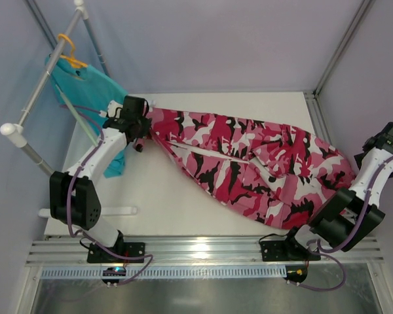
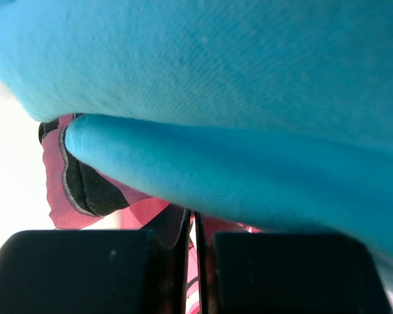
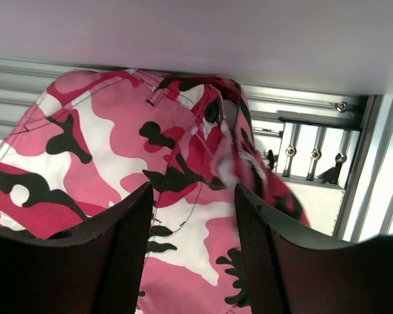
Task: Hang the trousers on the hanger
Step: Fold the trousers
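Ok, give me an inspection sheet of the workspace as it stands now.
Surface: white table, trousers spread across it.
Job's things: trousers not hung; hanger seems to be the thin pale rod against the teal garment, hard to make out.
Clutter: teal garment on orange hanger, on the rack, far left.
Grippers: left gripper shut on the trousers' left end; right gripper open, cloth just ahead of it.
Cables: purple cables, no snag seen.
Surroundings: grey walls, metal frame.

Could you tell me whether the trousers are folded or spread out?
Mostly spread out: the trousers lie full length across the table, narrow end at the left gripper, wide end rumpled at right.
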Action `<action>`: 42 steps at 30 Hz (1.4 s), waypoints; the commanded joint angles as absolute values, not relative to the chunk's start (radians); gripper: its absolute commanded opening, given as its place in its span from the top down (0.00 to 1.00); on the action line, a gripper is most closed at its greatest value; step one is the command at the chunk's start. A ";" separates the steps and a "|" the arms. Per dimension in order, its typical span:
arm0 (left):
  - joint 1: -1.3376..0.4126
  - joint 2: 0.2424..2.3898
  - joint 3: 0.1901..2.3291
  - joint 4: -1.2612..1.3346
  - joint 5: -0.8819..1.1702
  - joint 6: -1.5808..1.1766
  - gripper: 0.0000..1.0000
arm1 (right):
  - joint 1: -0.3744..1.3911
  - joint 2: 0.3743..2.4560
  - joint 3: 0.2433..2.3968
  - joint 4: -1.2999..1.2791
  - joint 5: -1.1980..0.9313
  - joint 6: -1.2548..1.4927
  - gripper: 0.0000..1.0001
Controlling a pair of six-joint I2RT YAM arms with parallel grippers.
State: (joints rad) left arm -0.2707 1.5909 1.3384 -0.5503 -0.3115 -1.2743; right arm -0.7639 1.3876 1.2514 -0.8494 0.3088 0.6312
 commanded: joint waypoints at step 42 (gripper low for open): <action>-0.278 1.603 1.241 -0.407 -0.129 -1.238 1.00 | -0.850 0.779 0.476 -0.798 0.456 0.956 0.16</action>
State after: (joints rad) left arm -0.2722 1.6123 1.2251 -0.4515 -0.1440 -1.2453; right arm -0.8261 0.8410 0.5156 -0.8883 0.4164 0.9176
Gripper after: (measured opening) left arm 0.005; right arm 0.842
